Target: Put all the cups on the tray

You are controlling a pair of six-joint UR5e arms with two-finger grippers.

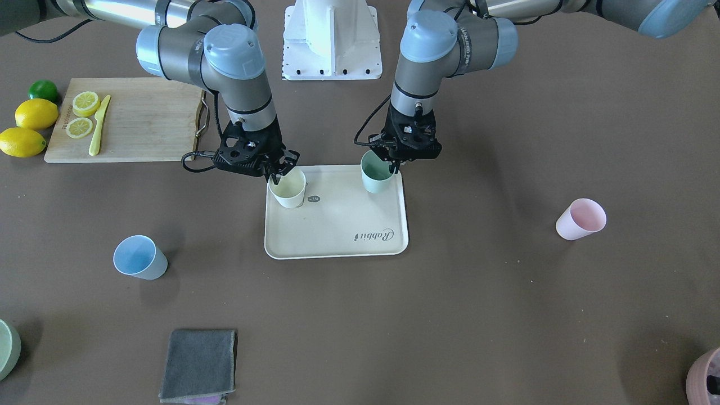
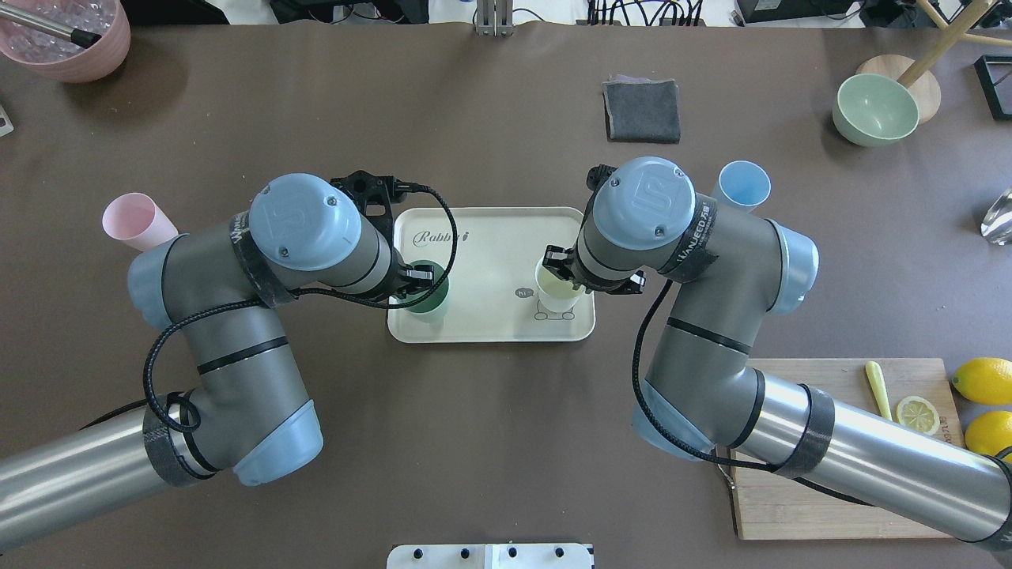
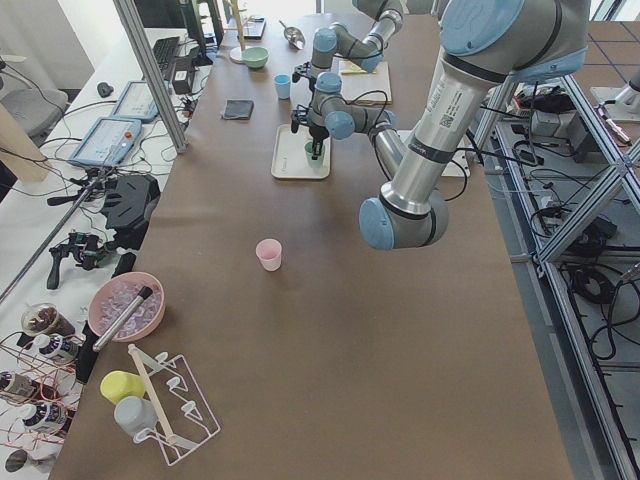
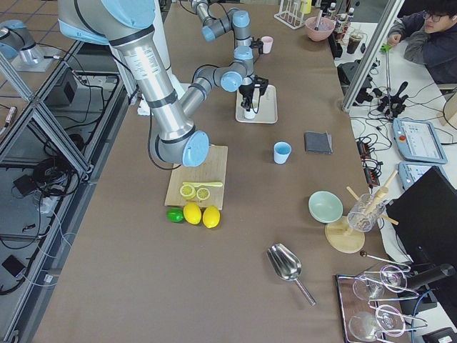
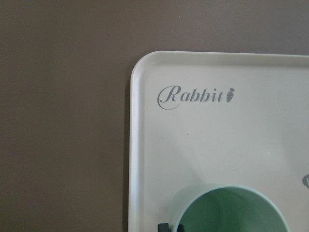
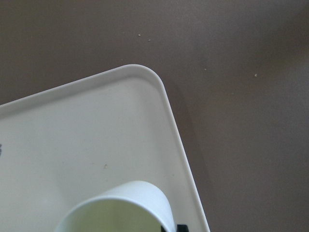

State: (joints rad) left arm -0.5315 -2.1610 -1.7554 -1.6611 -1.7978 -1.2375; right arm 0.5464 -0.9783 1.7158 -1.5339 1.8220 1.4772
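Observation:
The cream tray [image 1: 337,247] lies mid-table. A pale yellow cup [image 1: 288,190] and a mint green cup [image 1: 374,174] stand upright on its robot-side corners. My right gripper [image 1: 275,179] is opening at the yellow cup's rim. My left gripper [image 1: 392,163] is shut on the green cup's rim. The left wrist view shows the green cup [image 5: 227,210] on the tray [image 5: 145,145]. The right wrist view shows the yellow cup [image 6: 116,208]. The blue cup [image 1: 139,257] and the pink cup [image 1: 581,219] stand on the table, off the tray, one on each side.
A wooden cutting board [image 1: 135,121] with lemon slices and a yellow knife lies on my right, with lemons and a lime beside it. A grey cloth [image 1: 199,365], a pale green bowl [image 2: 874,109] and a mauve pot [image 2: 67,35] stand along the far edge.

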